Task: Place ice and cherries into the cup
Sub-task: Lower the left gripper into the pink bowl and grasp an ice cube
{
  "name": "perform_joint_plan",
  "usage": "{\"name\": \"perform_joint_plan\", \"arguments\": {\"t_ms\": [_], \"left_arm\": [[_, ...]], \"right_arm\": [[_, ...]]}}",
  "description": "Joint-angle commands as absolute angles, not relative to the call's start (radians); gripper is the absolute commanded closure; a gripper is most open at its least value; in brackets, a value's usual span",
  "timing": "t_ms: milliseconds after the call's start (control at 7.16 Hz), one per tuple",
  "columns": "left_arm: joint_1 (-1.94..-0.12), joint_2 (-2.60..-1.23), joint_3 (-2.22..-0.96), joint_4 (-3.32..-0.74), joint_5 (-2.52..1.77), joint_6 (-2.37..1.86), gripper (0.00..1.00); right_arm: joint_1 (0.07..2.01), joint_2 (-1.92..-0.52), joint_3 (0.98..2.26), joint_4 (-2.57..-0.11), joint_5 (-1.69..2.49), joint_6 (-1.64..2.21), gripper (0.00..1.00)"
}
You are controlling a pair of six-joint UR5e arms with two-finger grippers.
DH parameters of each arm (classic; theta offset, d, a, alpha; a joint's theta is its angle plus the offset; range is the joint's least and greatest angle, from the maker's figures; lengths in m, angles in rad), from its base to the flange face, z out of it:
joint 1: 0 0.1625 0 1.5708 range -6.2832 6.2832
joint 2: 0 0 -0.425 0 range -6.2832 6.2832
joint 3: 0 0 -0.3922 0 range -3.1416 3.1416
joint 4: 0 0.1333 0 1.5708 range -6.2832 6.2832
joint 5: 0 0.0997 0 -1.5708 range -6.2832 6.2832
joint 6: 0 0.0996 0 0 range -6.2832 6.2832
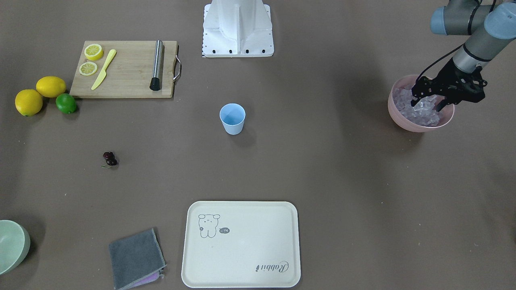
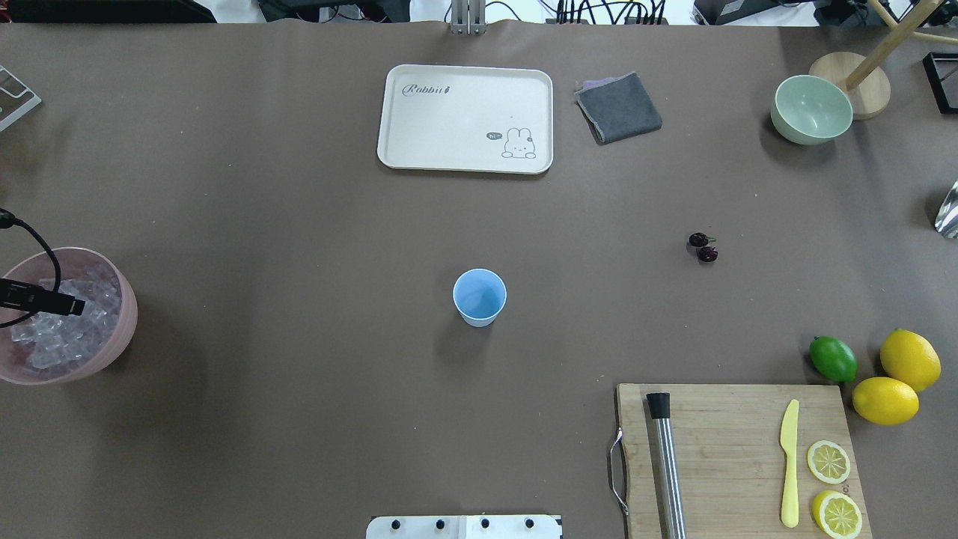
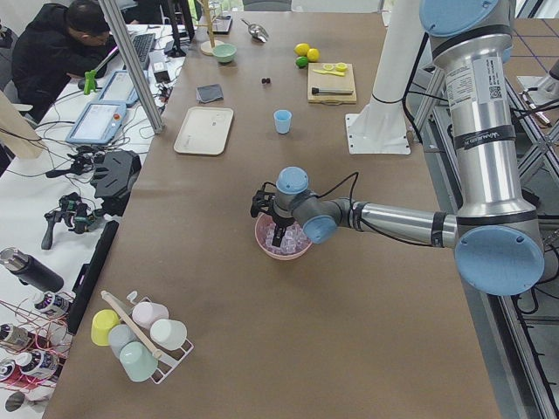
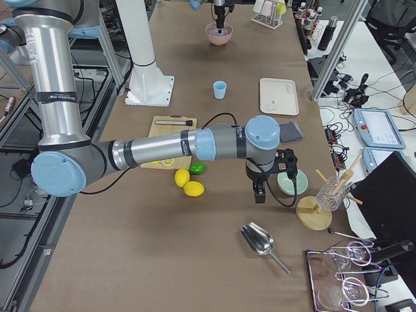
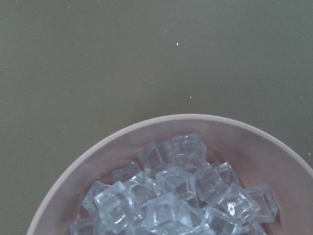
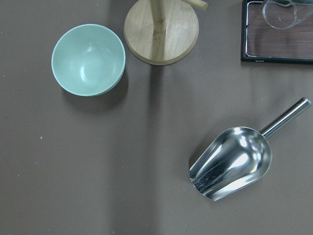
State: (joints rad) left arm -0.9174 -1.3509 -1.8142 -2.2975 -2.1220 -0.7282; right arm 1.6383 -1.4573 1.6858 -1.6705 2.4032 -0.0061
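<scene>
Flat, even light, soft shadows

Bright, diffuse light from above covers the brown bench [image 2: 299, 187]. Shadows are faint and soft-edged: a dim patch beside the cup [image 1: 232, 118], another beside the pink bowl [image 2: 126, 329]. The metal scoop [image 6: 234, 161] carries strong glare. The left wrist view looks slightly soft and greenish, its ice [image 5: 171, 205] glinting with small highlights.

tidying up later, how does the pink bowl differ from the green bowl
The pink bowl is heaped with ice; the green bowl is empty. The pink bowl sits at the robot's left table end, the left tool over it; the green bowl sits at the right end beside a wooden stand. Both stand upright.
</scene>
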Motion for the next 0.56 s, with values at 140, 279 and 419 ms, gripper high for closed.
{"name": "perform_joint_plan", "arguments": {"t_ms": [140, 279, 419], "left_arm": [[-0.917, -1.351, -1.818, -2.298, -2.123, -0.732, 0.42], [-0.917, -1.351, -1.818, -2.298, -2.123, -0.732, 0.42], [-0.917, -1.351, -1.818, -2.298, -2.123, -0.732, 0.58]], "right_arm": [[1.646, -1.457, 1.684, -1.671, 2.404, -0.006, 0.00], [1.646, -1.457, 1.683, -1.672, 2.404, -0.006, 0.00], [1.646, -1.457, 1.683, -1.671, 2.404, -0.006, 0.00]]}}
